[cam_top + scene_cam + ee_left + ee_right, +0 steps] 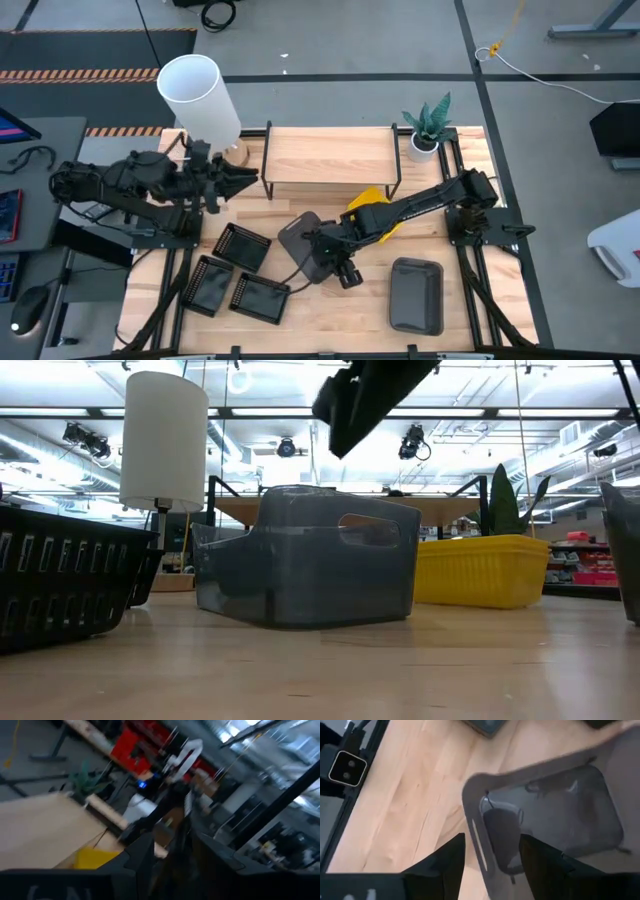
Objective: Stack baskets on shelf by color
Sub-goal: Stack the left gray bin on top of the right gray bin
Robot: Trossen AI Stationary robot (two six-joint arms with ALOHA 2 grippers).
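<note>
Right gripper (490, 857) hovers directly above a dark grey basket (303, 240) resting on the surface in front of the shelf (330, 155). Jaws spread, holding nothing, straddling the basket's near rim. Left gripper (235, 180) waits beside the shelf's left end; its jaw state cannot be determined.

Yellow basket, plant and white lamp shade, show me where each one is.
Yellow basket (478, 572), low view, its ribbed front wall.
Plant (430, 120), high view, its leaves above the white pot.
Lamp shade (198, 95), high view, side of the white cylinder.
</note>
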